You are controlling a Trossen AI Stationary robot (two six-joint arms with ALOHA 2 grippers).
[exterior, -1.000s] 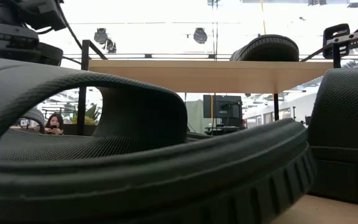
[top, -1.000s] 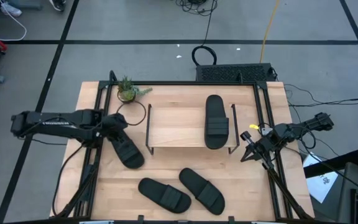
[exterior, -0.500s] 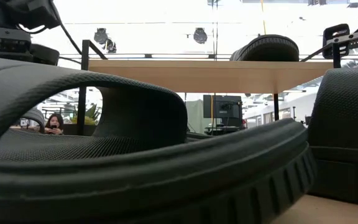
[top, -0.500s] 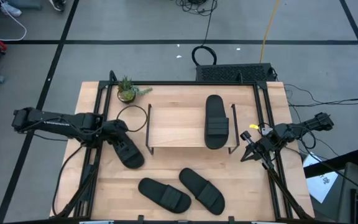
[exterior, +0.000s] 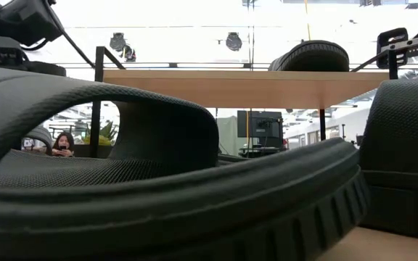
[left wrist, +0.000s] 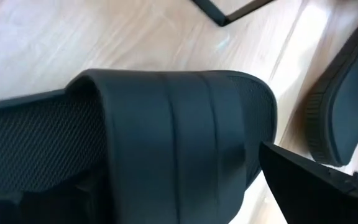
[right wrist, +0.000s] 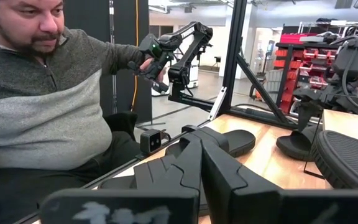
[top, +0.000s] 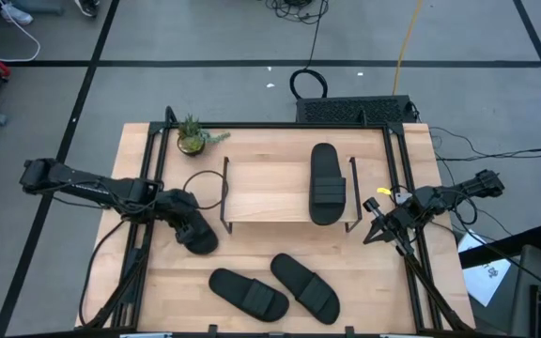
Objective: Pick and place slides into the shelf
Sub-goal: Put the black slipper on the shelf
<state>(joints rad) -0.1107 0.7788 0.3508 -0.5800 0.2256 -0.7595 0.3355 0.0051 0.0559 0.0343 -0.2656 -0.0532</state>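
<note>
One black slide lies sole-down on the table left of the shelf. My left gripper is open and low over it. In the left wrist view its fingers stand on either side of the wide strap. A second slide rests sole-down on the shelf's plank, at its right end. Two more slides lie side by side near the table's near edge. My right gripper waits shut at the table's right edge. My left gripper comes at the slide's strap from above with one finger on each side of it, along the slide's length. I cannot tell whether the fingers touch the strap. The slide lies flat on the table.
A small potted plant stands at the far left corner, and a thin black cable loop on my left arm shows over the shelf's left legs. The table's black frame runs along its sides. A person sits beyond the table.
My left gripper has moved toward the table's near edge and a little right, from the slide's far end to over its strap. The slide has stayed where it was.
</note>
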